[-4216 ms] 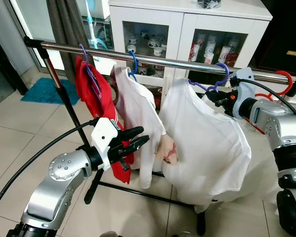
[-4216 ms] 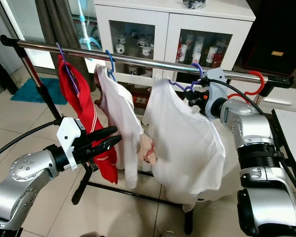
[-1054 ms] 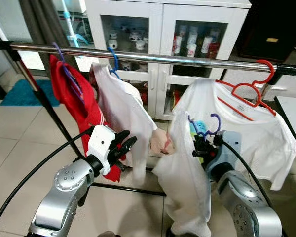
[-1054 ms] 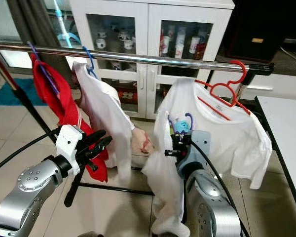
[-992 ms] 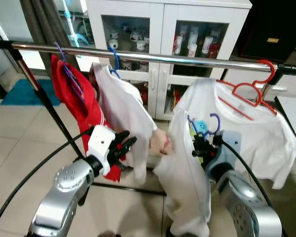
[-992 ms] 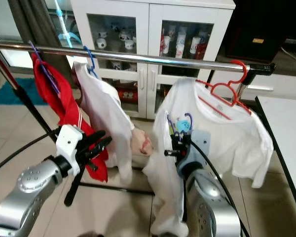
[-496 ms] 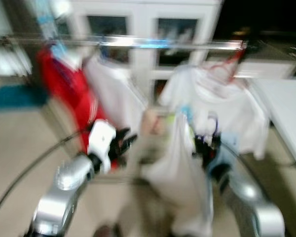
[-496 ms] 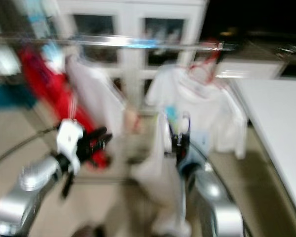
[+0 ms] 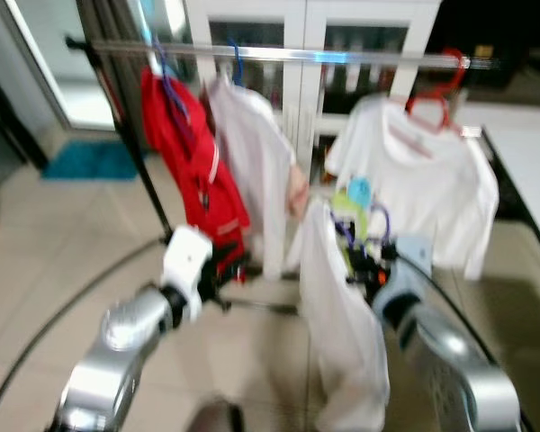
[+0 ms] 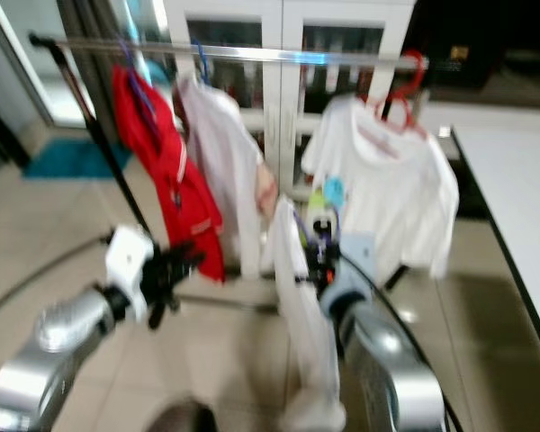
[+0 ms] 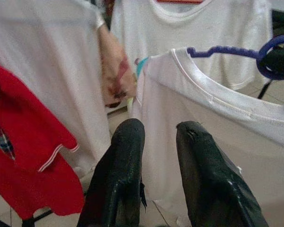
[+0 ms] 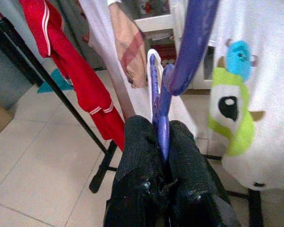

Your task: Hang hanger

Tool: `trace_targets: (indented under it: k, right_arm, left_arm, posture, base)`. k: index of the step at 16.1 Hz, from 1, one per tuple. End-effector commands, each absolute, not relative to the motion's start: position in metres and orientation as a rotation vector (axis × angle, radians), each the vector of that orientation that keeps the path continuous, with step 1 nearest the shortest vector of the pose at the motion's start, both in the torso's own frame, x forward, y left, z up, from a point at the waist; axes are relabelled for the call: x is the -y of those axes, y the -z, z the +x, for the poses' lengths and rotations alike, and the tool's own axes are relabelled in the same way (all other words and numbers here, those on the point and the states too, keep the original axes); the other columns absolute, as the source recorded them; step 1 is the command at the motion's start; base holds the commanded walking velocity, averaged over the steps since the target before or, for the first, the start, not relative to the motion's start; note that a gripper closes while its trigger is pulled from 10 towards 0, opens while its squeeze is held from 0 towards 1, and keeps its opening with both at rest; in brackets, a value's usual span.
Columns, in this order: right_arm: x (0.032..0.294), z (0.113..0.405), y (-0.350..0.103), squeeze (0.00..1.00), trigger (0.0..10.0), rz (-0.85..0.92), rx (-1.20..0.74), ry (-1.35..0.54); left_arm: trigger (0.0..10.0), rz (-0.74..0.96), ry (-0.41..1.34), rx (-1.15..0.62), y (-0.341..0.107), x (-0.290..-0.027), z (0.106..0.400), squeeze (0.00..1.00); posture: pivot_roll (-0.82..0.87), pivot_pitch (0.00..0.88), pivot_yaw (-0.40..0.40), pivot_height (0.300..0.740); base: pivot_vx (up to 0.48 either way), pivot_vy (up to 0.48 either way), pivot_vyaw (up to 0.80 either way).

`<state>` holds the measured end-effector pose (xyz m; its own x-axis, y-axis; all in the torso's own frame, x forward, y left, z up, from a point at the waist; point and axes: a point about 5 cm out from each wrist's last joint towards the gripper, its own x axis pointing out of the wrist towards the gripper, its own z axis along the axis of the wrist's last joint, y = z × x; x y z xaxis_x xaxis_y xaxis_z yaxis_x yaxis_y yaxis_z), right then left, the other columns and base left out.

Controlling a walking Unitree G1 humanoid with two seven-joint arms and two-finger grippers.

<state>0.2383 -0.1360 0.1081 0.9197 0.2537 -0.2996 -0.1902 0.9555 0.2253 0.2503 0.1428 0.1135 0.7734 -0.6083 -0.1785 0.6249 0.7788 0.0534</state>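
Hanging from the purple hanger [image 12: 160,101], a white T-shirt [image 9: 342,333] droops well below the clothes rail [image 9: 279,56], so the task's thing is off the rail and carried in front of the robot. The right tool [image 12: 162,142] pinches the hanger's neck between its two black fingers [image 12: 141,146], just under the hook; held there, the hook stays free to go over the rail. The left tool [image 11: 156,142] sits beside the shirt's collar with its fingers slightly spread and nothing between them, probably ready to steady the cloth. On the rail hang a red garment [image 9: 189,153], a white shirt [image 9: 256,153] and, on a red hanger [image 9: 432,99], another white shirt [image 9: 423,189]. A gap between these last two looks like the likeliest slot.
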Motion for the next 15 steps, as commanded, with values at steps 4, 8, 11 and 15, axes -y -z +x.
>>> trace_targets:
  k: [4, 8, 11, 15]
  right_arm:
    - [0.129, 0.239, -0.117, 0.00, 10.0, 0.206, -0.294, -0.286]
    - [0.125, 0.242, -0.126, 0.00, 10.0, 0.204, -0.250, -0.344]
    - [0.121, 0.245, -0.137, 0.00, 0.0, 0.228, -0.193, -0.389]
    - [0.108, 0.249, -0.153, 0.00, 0.0, 0.213, -0.133, -0.543]
  left_arm:
    - [10.0, 0.127, 0.673, -0.145, -0.118, -0.144, 0.253, 0.00]
    - [10.0, 0.133, 0.654, -0.139, -0.120, -0.145, 0.257, 0.00]
    - [10.0, 0.154, 0.630, -0.115, -0.124, -0.146, 0.262, 0.00]
    - [10.0, 0.133, 0.655, -0.059, -0.137, -0.141, 0.277, 0.00]
  posture:
    - [-0.03, 0.055, 0.034, 0.740]
    - [-0.03, 0.050, 0.035, 0.740]
    - [-0.03, 0.045, 0.036, 0.740]
    - [-0.03, 0.026, 0.028, 0.740]
  base:
    - [-0.245, 0.000, 0.00]
    - [0.000, 0.000, 0.00]
    - [0.000, 0.000, 0.00]
    - [0.000, 0.000, 0.00]
